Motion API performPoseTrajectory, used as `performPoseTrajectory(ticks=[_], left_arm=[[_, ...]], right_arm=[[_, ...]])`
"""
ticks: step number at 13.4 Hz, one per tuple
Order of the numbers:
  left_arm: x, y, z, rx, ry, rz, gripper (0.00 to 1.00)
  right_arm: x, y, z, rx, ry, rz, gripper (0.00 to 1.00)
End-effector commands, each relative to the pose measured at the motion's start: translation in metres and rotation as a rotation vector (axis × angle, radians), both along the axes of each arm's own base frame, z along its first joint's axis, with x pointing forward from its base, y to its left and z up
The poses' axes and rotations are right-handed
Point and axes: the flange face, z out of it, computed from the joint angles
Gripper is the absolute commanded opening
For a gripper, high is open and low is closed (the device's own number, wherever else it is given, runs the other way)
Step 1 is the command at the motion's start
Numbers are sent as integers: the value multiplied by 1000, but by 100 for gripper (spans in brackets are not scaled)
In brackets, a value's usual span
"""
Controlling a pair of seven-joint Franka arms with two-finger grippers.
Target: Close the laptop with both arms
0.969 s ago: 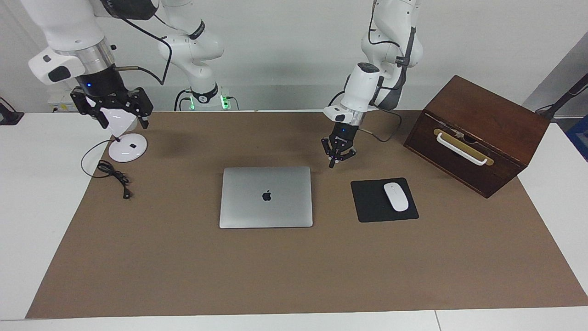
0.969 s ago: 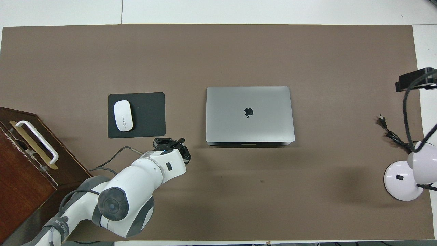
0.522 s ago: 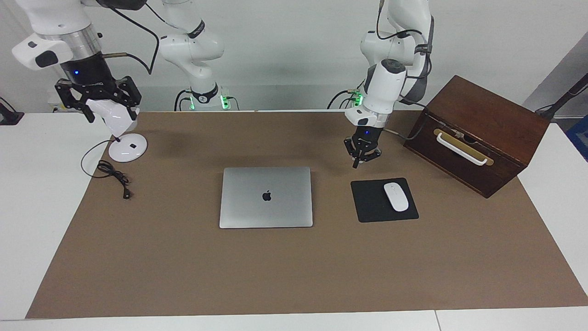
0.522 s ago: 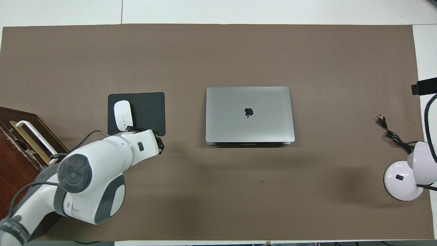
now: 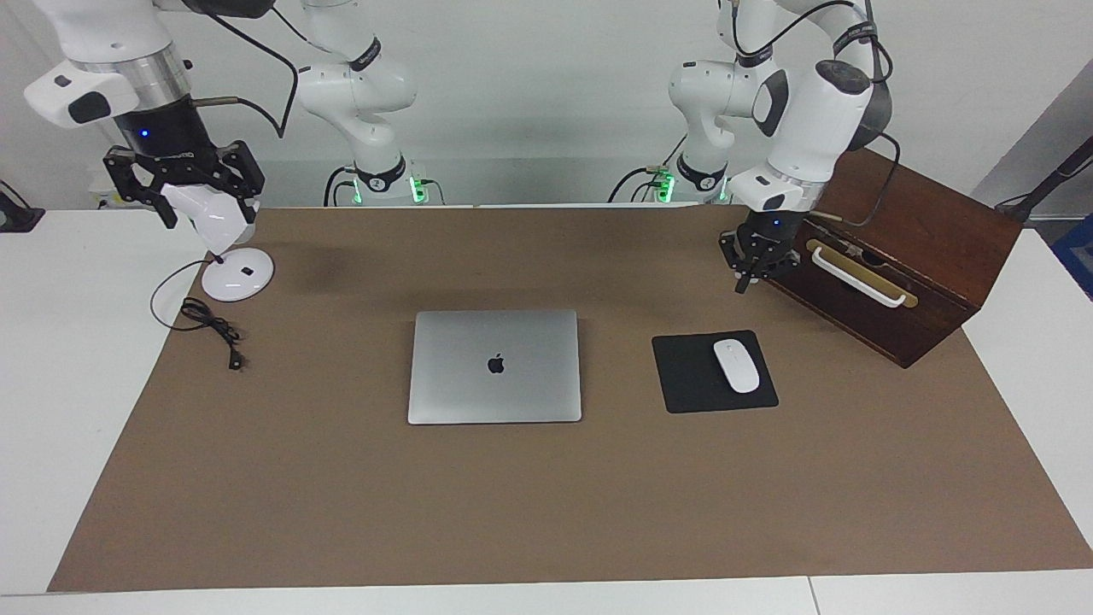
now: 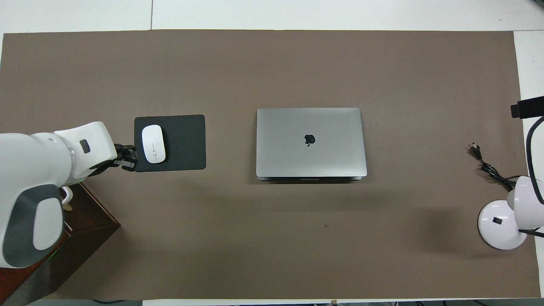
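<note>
The silver-grey laptop (image 5: 494, 366) lies shut and flat in the middle of the brown mat, its apple logo up; it also shows in the overhead view (image 6: 310, 142). My left gripper (image 5: 750, 278) hangs in the air beside the wooden box, over the mat next to the mouse pad's edge (image 6: 127, 158), well apart from the laptop. My right gripper (image 5: 209, 215) is raised over the white desk lamp at the right arm's end of the table, open and empty; only a black part of it shows in the overhead view (image 6: 527, 108).
A black mouse pad (image 5: 692, 376) with a white mouse (image 5: 736, 365) lies beside the laptop toward the left arm's end. A dark wooden box (image 5: 888, 248) with a white handle stands there too. A white lamp (image 5: 237, 275) and its black cord (image 5: 209, 329) are at the right arm's end.
My left gripper has swung away from the laptop's corner, past the mouse pad, to beside the wooden box. My right gripper has drifted slightly outward and up. The laptop has not moved.
</note>
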Motion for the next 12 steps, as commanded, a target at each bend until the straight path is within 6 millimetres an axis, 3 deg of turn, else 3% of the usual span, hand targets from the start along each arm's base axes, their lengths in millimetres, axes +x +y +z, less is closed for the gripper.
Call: performPoseTrajectory(ticks=[1,2,3,4,6,9,12], left_arm=[[10,28,39,1,20,77,27],[14,39,50,10,16,100,39],[15,43,62,39,8,142,63],[14,45,69,44,22,218,100],[15,49,84,23,18,321,100],[19,72,99,16,-4,375,100],[18,96,135,18,12,426,100]], right_arm=[[-14,-6,1,3,15,-27,100],[-16,-7,3,4,15,-29,100],[-15,-7,3,4,15,-31,100],[-15,-8,4,2,10,-31,100],[-14,-6,4,6,8,-56,100],[-15,1,6,39,5,-125,100],[-15,8,6,40,11,-124,100]])
